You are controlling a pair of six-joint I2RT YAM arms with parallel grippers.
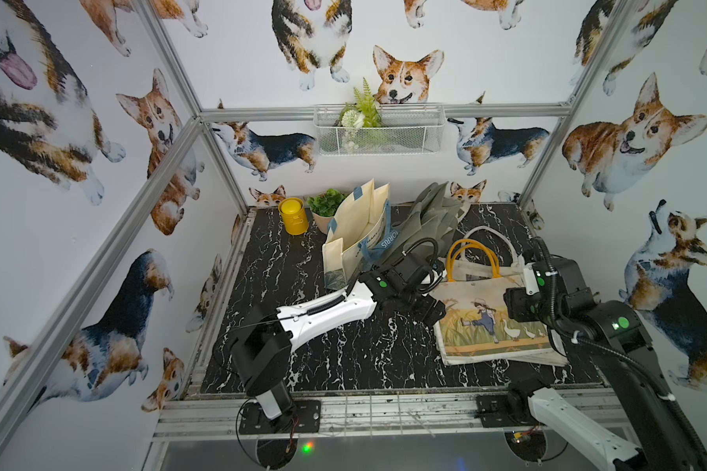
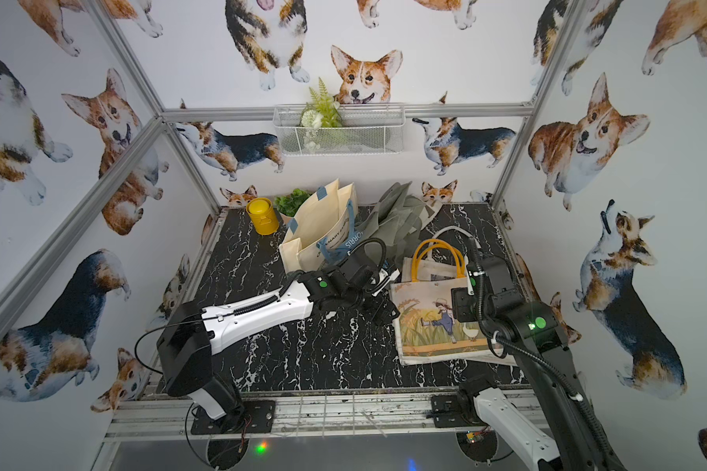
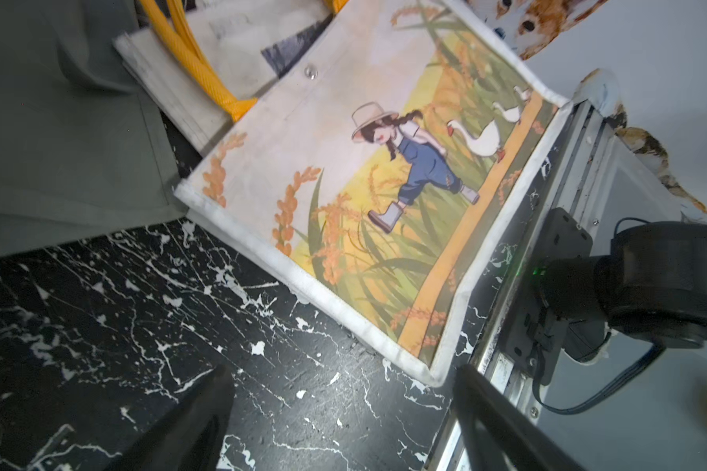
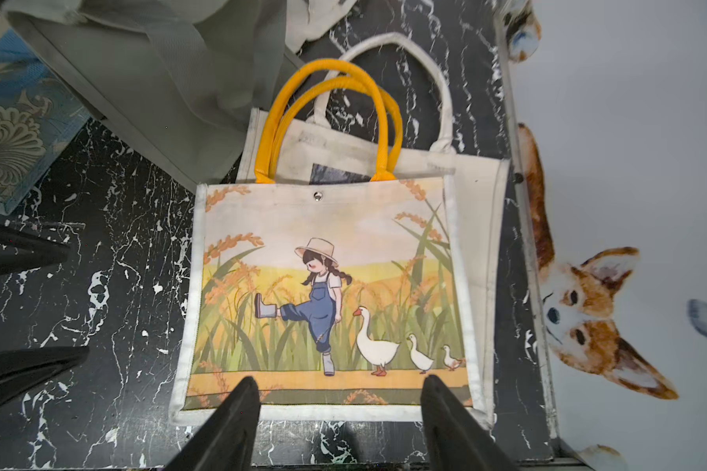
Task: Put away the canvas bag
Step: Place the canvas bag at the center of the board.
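Observation:
The canvas bag [image 1: 482, 322] [image 2: 433, 322], printed with a girl and geese and fitted with yellow handles [image 4: 327, 93], lies flat at the right of the black marble table [image 1: 303, 326]. It rests on a plain white bag [image 4: 478, 204]. My left gripper [image 1: 431, 312] [image 3: 341, 371] is open just off the bag's left edge, with only bare table between its fingers. My right gripper [image 1: 519, 306] [image 4: 339, 381] hangs open above the bag's near edge [image 4: 327, 412], holding nothing. The left gripper's fingers [image 4: 25, 367] also show in the right wrist view.
Behind the bag lie grey fabric bags [image 1: 425, 220] and a standing cream paper bag [image 1: 360, 228]. A yellow can [image 1: 291, 215] and a potted plant [image 1: 326, 204] stand at the back left. A white wire basket [image 1: 378, 130] hangs on the back wall.

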